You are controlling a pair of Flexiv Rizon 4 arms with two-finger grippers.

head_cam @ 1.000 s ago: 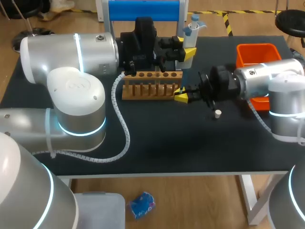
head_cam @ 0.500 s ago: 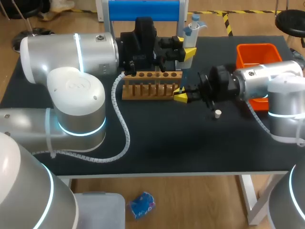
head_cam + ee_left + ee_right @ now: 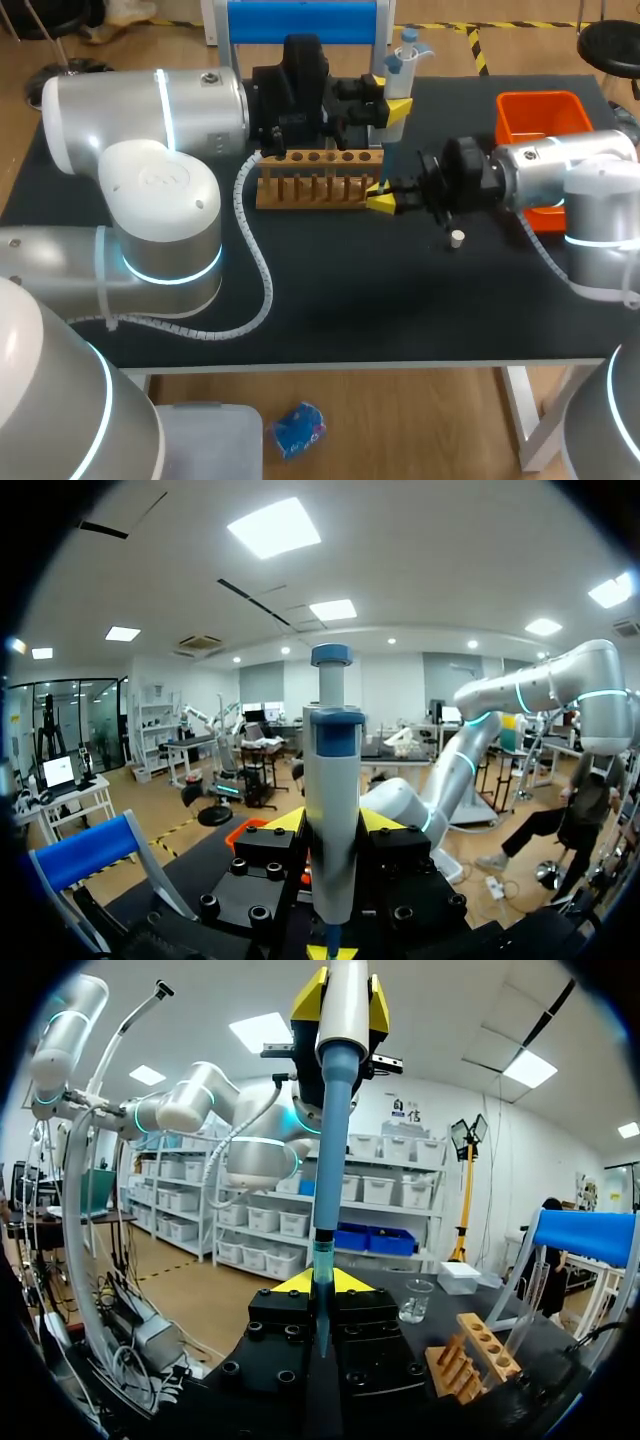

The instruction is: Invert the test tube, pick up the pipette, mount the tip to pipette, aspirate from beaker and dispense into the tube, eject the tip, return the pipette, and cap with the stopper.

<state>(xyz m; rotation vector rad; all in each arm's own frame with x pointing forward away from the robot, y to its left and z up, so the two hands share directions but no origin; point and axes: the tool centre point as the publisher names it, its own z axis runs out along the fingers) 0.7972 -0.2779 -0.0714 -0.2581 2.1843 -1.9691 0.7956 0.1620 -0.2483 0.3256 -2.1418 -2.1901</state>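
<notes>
The white pipette with the blue plunger cap (image 3: 400, 62) hangs over the far side of the table. Its thick barrel is clamped from 2 sides between the fingers of the left gripper (image 3: 388, 100), and its nose slants down toward the right end of the rack. Gripping the barrel, I judge, leaves the narrow blue shaft free to be pushed into a tip. At the shaft's end sits the small translucent pipette tip (image 3: 321, 1258), pinched between the drawn-together yellow fingertips of the right gripper (image 3: 320, 1282). The step in hand therefore looks like mounting the tip, with 1 arm bracing it while the other presses in. Just beside the right gripper stands the light wooden rack with a row of holes (image 3: 320, 185). A small white stopper (image 3: 457, 238) lies apart on the black table (image 3: 350, 300), under the right arm's wrist and short of the orange plastic bin (image 3: 540, 112), presumably kept for the last step. The head view gives the layout but hides where shaft and tip meet. Only the right wrist view shows them lined up, along with the clear glass beaker (image 3: 415, 1300) ahead of the gripper, near the rack. The left wrist view shows just the pipette's upper body and cap rising between its own fingers.
</notes>
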